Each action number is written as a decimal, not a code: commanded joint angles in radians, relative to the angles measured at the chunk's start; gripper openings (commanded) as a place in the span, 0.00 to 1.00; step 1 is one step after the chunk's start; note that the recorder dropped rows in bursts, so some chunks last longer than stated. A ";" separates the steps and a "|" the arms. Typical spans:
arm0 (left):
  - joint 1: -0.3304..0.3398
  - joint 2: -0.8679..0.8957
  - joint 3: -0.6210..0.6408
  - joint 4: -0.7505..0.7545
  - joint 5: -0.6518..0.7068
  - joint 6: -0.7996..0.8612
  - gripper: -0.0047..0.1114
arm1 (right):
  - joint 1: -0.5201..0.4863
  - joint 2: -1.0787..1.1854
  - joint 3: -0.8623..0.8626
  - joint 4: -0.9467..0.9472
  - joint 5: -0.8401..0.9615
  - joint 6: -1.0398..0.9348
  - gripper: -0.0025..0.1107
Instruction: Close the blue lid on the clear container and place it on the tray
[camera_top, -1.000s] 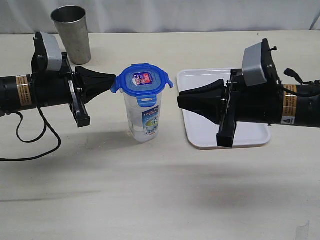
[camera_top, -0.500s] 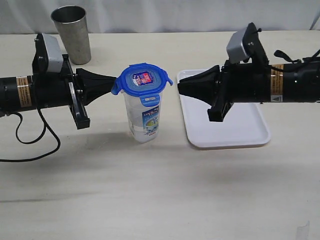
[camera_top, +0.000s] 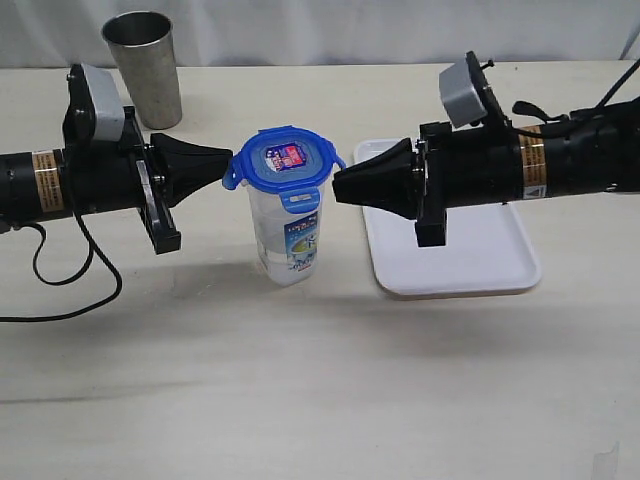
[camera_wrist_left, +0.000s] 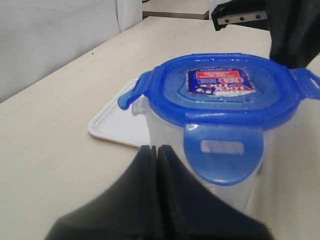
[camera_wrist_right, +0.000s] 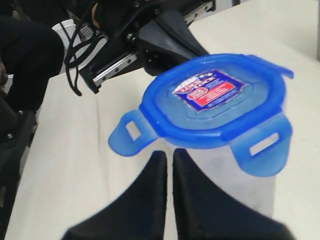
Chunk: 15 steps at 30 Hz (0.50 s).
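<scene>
Moved: my right gripper (camera_top: 338, 187) now nears the blue lid (camera_top: 285, 158).
Grip: it is slightly open and my left gripper (camera_top: 226, 160) is pressed together, both empty.
Handling: clear container (camera_top: 290, 240) looks light, slick; take mid-wall.

Hidden, cropped and unreadable parts

In the exterior view the right arm (camera_top: 560, 165) covers the far part of the tray (camera_top: 470, 268), and both arms run off the picture's sides. The print on the clear container (camera_top: 290, 235) is too small to read. In the wrist views the left end effector (camera_wrist_left: 157, 148) and right end effector (camera_wrist_right: 167, 152) block the container's lower body. The fine text on the blue lid (camera_wrist_right: 165, 107) sticker is blurred.
</scene>
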 joint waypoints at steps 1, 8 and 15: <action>0.002 -0.003 -0.005 -0.011 -0.009 -0.008 0.04 | -0.002 0.000 -0.006 0.043 0.075 -0.027 0.06; 0.002 -0.003 -0.005 -0.011 -0.009 -0.008 0.04 | -0.002 0.000 -0.017 0.063 0.070 -0.031 0.06; 0.002 -0.003 -0.005 -0.011 -0.011 -0.008 0.04 | -0.002 0.048 -0.020 0.108 0.070 -0.073 0.06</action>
